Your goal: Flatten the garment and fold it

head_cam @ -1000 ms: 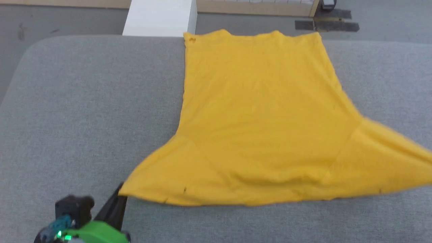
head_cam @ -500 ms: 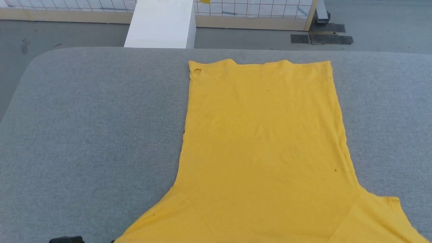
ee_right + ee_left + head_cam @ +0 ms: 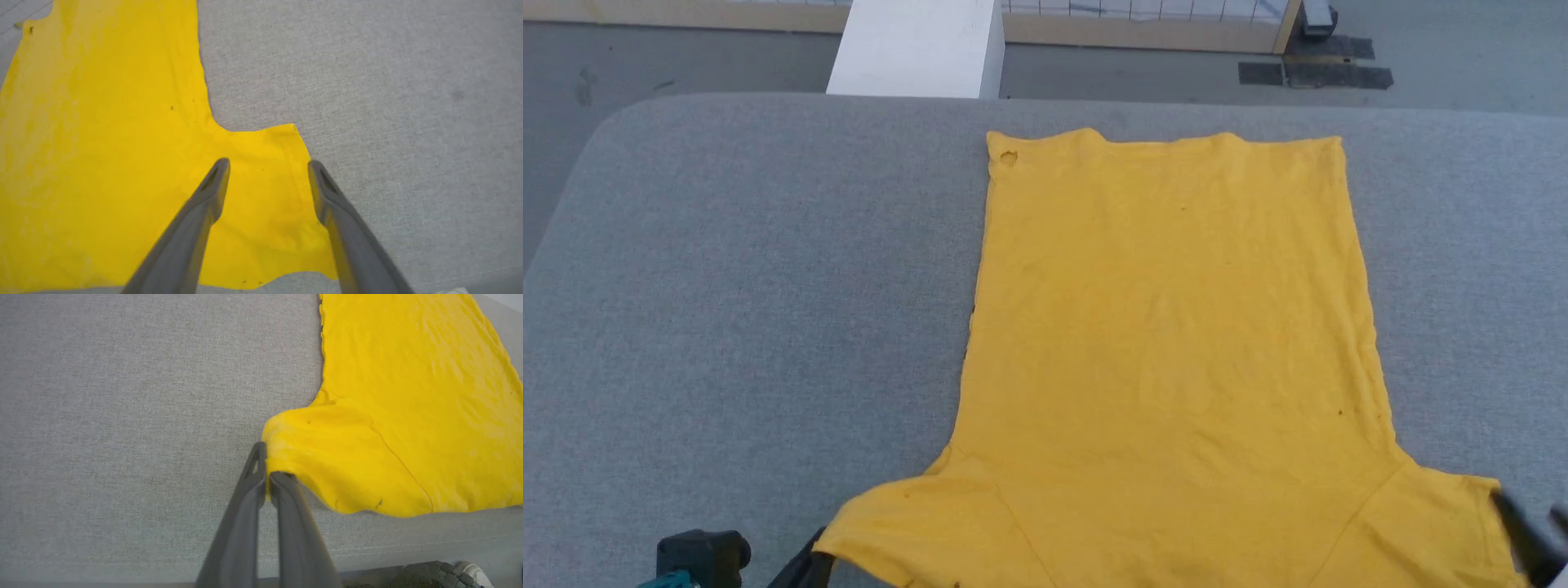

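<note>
Here, the yellow T-shirt lies spread plain side up on the grey fabric-covered counter. Its hem is toward the counter's far edge and both short sleeves are toward the near edge. A small hole shows in the hem corner nearest the counter's far left. At the counter's near left, the left gripper is clenched on the edge of the left sleeve, and the cloth bunches and lifts slightly at the pinch. At the counter's near right, the right gripper is released, its fingers spread over the flat right sleeve. Whether they touch the cloth is unclear. A white block stands beyond the counter's far edge.
</note>
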Controlling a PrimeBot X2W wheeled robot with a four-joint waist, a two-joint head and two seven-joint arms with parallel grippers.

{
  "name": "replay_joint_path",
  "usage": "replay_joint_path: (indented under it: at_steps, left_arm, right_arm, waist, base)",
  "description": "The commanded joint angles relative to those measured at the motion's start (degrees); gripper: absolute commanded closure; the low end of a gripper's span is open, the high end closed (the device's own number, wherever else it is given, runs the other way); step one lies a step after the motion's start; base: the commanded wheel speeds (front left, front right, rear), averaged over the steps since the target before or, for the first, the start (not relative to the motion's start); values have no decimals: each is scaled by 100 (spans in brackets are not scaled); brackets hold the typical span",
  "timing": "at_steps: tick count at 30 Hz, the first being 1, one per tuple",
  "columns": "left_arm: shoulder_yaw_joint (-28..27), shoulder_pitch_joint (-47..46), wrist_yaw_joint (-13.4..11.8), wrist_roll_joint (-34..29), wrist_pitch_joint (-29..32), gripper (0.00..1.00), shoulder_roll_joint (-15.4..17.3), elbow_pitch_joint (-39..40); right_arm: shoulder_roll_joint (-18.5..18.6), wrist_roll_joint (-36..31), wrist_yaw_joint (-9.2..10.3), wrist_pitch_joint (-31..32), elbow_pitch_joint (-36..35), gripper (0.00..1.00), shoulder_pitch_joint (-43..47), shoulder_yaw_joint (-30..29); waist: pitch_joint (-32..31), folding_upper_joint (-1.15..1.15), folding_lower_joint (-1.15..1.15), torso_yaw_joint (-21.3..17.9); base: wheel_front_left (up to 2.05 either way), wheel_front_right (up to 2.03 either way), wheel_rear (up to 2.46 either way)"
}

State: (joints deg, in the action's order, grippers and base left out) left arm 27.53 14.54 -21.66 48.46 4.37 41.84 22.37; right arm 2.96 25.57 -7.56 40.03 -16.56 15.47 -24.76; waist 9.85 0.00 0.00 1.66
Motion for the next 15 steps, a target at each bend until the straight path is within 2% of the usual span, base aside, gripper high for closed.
replay_joint_path:
  at_steps: [1,5,7,10,12,15]
  left_arm:
    - [8,-125,28,-39,-47,100,-60,43]
    - [27,-253,27,-145,-132,100,-126,184]
    - [31,-349,15,-230,-170,100,-144,242]
    - [57,-532,-46,-432,-182,100,-140,353]
    - [111,-697,-31,-545,-153,100,-153,441]
    - [201,-981,3,-712,-89,100,-189,538]
  right_arm:
    - [124,-77,8,196,-330,0,-343,-31]
    - [676,-370,8,711,-1117,0,-1453,-108]
    - [981,-532,8,846,-1182,0,-2137,32]
    - [1560,-793,8,981,-830,0,-3327,485]
    - [1767,-953,8,983,-426,0,-4057,700]
    - [1871,-1223,8,961,265,0,-5027,890]
  waist:
    - [159,0,0,45]
    - [473,0,0,130]
    - [657,0,0,190]
    - [1064,0,0,290]
    - [1335,0,0,403]
    - [1703,0,0,581]
  base:
    - [0,0,0]
    - [0,0,0]
    - [0,0,0]
    - [0,0,0]
    - [0,0,0]
    - [0,0,0]
